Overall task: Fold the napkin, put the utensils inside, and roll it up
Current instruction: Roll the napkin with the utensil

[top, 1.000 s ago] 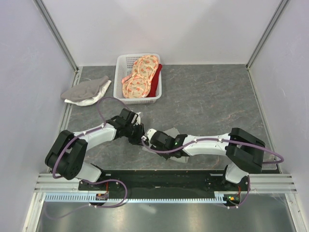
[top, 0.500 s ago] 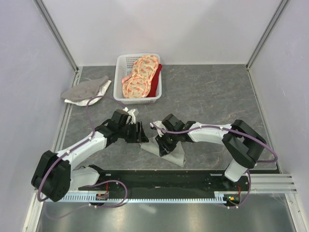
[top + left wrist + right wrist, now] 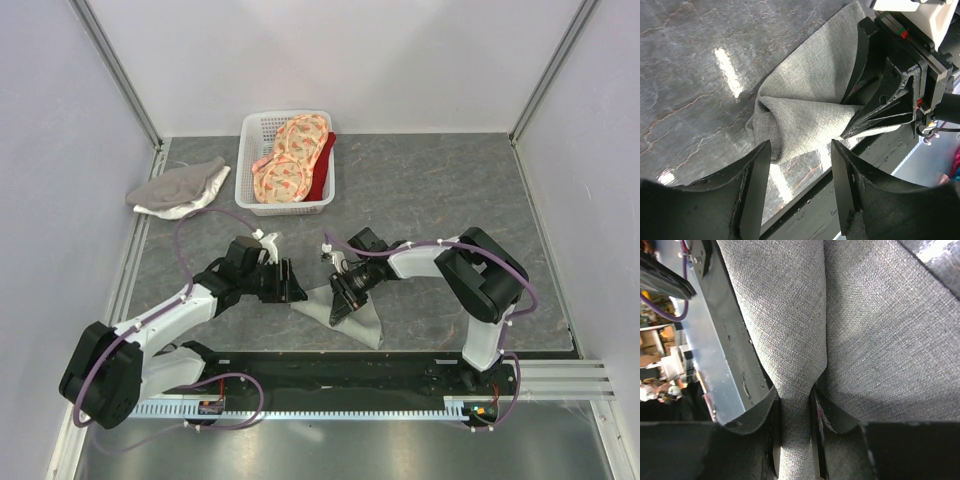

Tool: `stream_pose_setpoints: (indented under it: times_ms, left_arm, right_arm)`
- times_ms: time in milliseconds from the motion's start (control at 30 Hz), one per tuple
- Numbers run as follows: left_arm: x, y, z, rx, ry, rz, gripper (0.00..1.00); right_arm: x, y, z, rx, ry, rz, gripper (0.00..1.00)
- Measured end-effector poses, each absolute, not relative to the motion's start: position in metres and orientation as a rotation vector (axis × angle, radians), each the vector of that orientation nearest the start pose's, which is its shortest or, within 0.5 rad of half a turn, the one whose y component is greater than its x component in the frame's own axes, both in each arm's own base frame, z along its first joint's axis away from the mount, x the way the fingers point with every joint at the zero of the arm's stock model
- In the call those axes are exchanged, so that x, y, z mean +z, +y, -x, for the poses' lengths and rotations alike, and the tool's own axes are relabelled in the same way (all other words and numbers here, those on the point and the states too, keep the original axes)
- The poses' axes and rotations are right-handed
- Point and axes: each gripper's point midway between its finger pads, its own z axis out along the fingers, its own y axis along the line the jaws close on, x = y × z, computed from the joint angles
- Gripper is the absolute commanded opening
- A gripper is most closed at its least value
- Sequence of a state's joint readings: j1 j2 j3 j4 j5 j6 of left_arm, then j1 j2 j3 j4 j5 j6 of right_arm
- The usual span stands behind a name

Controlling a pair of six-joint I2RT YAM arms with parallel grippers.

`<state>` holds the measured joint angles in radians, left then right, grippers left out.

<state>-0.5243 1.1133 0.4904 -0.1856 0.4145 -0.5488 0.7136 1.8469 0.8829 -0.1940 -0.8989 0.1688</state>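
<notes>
Between its two fingers the right gripper (image 3: 794, 401) pinches a raised fold of the grey-green napkin (image 3: 805, 105). Facing it, the left gripper (image 3: 800, 175) stands spread and empty just short of the cloth's rolled end, which lies on the dark tabletop (image 3: 450, 190) near the arms.

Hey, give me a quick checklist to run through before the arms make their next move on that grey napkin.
1. Right gripper grips the napkin: ok, cloth is pinched between its fingers.
2. Left gripper free: ok, jaws apart, holding nothing.
3. Left gripper faces the napkin's bunched end: ok.
4. Fork inside the napkin: cannot tell, no fork shows in any view.
5. Napkin rolled tidily: not ok, it is bunched and loose.
</notes>
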Motion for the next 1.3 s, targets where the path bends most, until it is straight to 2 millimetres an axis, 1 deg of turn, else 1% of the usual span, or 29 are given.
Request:
stream_pose_setpoints:
  times_ms: [167,267,300,367,400,467,500,533,600,633,700,733,767,833,867,1000,1100,1133,1200,1300]
  left_arm:
    - [0.063,-0.216,-0.187,-0.993,2.521,-0.186,0.53]
    - [0.06,-0.218,-0.189,-1.003,2.519,-0.191,0.43]
    - [0.059,-0.219,-0.189,-1.008,2.519,-0.192,0.36]
    - [0.056,-0.219,-0.189,-1.012,2.526,-0.191,0.29]
    - [0.055,-0.22,-0.189,-1.013,2.526,-0.189,0.24]
    - [0.054,-0.22,-0.19,-1.013,2.527,-0.188,0.16]
    - [0.053,-0.22,-0.189,-1.013,2.53,-0.186,0.1]
    - [0.051,-0.22,-0.189,-1.015,2.532,-0.185,0.06]
    - [0.05,-0.221,-0.189,-1.021,2.537,-0.183,0.02]
    - [0.048,-0.222,-0.189,-1.022,2.541,-0.182,0.02]
    - [0.045,-0.222,-0.189,-1.021,2.552,-0.178,0.02]
    - [0.044,-0.222,-0.189,-1.02,2.558,-0.177,0.02]
    - [0.042,-0.222,-0.188,-1.018,2.567,-0.175,0.02]
    - [0.038,-0.222,-0.186,-1.02,2.596,-0.172,0.02]
    - [0.037,-0.223,-0.186,-1.023,2.613,-0.172,0.02]
    - [0.033,-0.227,-0.186,-1.036,2.672,-0.168,0.02]
    - [0.032,-0.231,-0.186,-1.052,2.717,-0.167,0.02]
    - [0.031,-0.232,-0.186,-1.054,2.727,-0.165,0.02]
    - [0.031,-0.233,-0.186,-1.054,2.748,-0.161,0.02]
    - [0.031,-0.234,-0.186,-1.054,2.773,-0.156,0.02]
  right_arm:
    - [0.02,0.313,-0.144,1.535,2.629,1.008,0.31]
    - [0.02,0.314,-0.144,1.573,2.634,0.998,0.31]
    - [0.02,0.314,-0.144,1.582,2.636,0.995,0.31]
    - [0.02,0.313,-0.144,1.597,2.639,0.992,0.3]
    - [0.02,0.313,-0.143,1.604,2.64,0.99,0.3]
    - [0.02,0.313,-0.144,1.608,2.64,0.987,0.31]
    - [0.02,0.313,-0.144,1.608,2.642,0.985,0.3]
    - [0.02,0.313,-0.144,1.608,2.644,0.984,0.31]
    - [0.02,0.312,-0.144,1.607,2.645,0.984,0.34]
    - [0.02,0.312,-0.144,1.604,2.648,0.982,0.35]
    - [0.02,0.312,-0.144,1.593,2.659,0.977,0.43]
    - [0.021,0.312,-0.144,1.585,2.668,0.972,0.49]
    - [0.022,0.311,-0.145,1.569,2.673,0.969,0.52]
    - [0.026,0.309,-0.147,1.516,2.68,0.966,0.57]
    - [0.029,0.307,-0.15,1.461,2.681,0.966,0.61]
    - [0.037,0.298,-0.169,1.213,2.648,0.959,0.66]
    - [0.05,0.292,-0.186,0.975,2.568,0.968,0.7]
    - [0.053,0.295,-0.183,0.939,2.544,0.995,0.72]
    - [0.061,0.298,-0.185,0.771,2.457,1.04,0.73]
    - [0.076,0.31,-0.176,0.61,2.307,1.116,0.72]
